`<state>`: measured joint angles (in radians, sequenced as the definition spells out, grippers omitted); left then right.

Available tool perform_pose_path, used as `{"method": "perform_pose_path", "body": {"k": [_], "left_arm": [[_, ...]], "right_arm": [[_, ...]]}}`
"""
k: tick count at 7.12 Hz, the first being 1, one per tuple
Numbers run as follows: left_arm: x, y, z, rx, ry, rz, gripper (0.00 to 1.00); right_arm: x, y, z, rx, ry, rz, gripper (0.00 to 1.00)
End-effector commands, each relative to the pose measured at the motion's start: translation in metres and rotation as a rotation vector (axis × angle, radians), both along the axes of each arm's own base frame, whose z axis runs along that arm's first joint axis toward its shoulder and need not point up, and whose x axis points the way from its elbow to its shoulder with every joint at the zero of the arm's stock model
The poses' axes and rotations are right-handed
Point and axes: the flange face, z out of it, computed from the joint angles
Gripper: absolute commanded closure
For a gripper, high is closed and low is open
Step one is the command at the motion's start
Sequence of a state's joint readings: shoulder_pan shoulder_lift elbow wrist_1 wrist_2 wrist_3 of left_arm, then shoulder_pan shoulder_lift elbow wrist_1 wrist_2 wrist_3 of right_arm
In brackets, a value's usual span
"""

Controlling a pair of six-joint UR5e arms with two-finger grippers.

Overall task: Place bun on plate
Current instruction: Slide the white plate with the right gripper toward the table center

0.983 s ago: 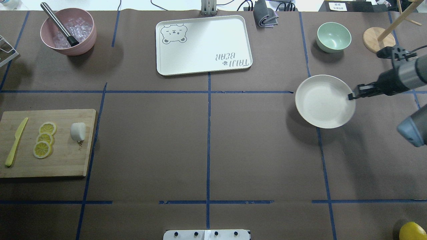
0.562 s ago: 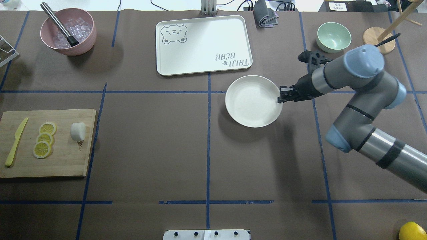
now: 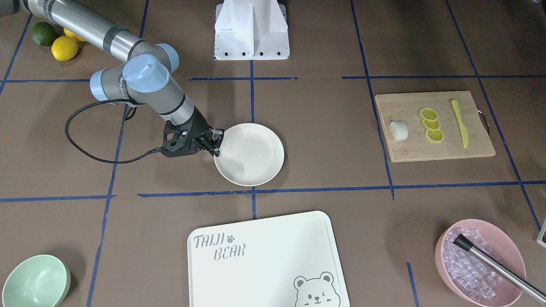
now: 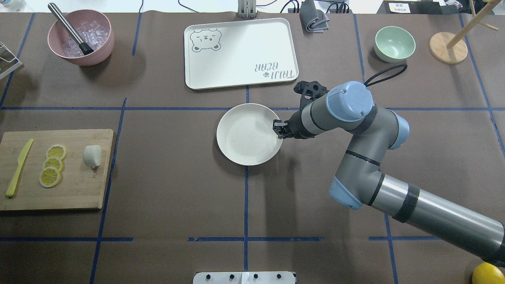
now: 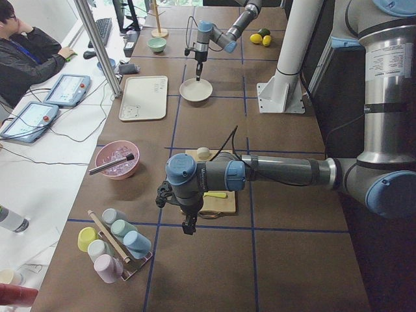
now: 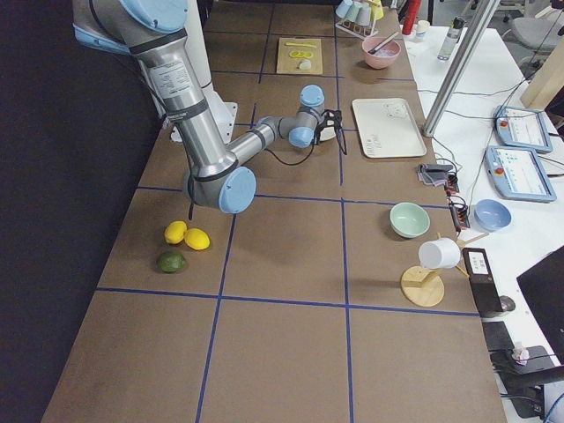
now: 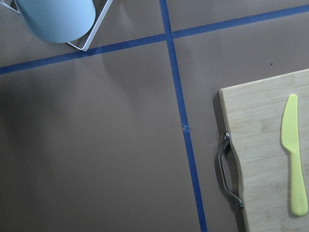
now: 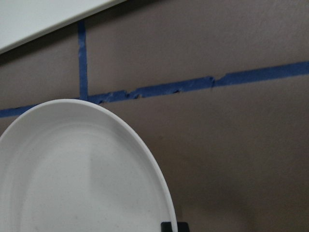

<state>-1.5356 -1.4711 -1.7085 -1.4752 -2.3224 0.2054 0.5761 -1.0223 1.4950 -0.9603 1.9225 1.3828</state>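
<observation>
Right tool [image 4: 277,130] is clamping the plate [image 4: 244,136] by the rim on that arm's side, and the plate is showing near the middle of the table [image 4: 177,177], just short of the bear-printed board [image 4: 240,51]. Left tool [image 5: 189,225] is hanging over the table beside the cutting board [image 4: 79,189], and it is apart. I am seeing the bun [image 4: 92,155] lying on that cutting board, near the lemon slices [image 4: 52,165] and well apart from the plate.
</observation>
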Motion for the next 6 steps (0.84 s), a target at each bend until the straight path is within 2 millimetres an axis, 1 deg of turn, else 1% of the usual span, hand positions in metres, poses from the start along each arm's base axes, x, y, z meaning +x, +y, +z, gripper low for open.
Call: {"method": "perform_pose_path", "body": {"k": [1,2,3,4,5,6], "left_arm": [[0.000,0.000,0.000,0.001,0.000,0.000,0.00],[0.000,0.000,-0.001,0.004,0.000,0.000,0.00],[0.000,0.000,0.000,0.002,0.000,0.000,0.00],[0.000,0.000,-0.002,0.008,0.000,0.001,0.00],[0.000,-0.002,-0.003,0.018,-0.007,0.004,0.00],[0.000,-0.003,-0.003,0.020,-0.007,0.005,0.00]], "right_arm": [[-0.017,0.018,-0.007,-0.008,-0.004,-0.010,0.67],[-0.015,0.019,-0.007,-0.010,-0.004,-0.009,0.01],[-0.007,0.022,-0.014,-0.032,0.030,-0.011,0.00],[0.015,0.020,-0.036,-0.090,0.144,-0.003,0.00],[0.048,0.011,-0.048,-0.085,0.215,-0.025,0.00],[0.083,-0.012,-0.042,-0.084,0.258,-0.062,0.00]]}}
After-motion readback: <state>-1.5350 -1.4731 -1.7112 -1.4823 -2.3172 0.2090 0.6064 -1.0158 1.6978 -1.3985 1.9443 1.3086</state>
